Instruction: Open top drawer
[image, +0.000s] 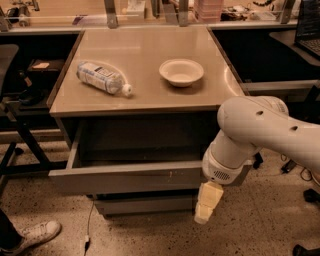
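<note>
The top drawer (125, 177) sits in the lower middle of the frame, pulled out from under the worktop (145, 97). Its flat grey handleless front carries small pale marks towards the right, and its shadowed grey box body shows behind it. A shorter grey drawer front (145, 204) lies just below.

The white arm (260, 130) comes in from the right and covers the drawer front's right end. The gripper (207, 205) hangs below that end, and its grip is released.

A plastic bottle (102, 77) lies on its side at the worktop's left, well apart from a white bowl (181, 71). A white shoe (32, 236) is at the lower left.
</note>
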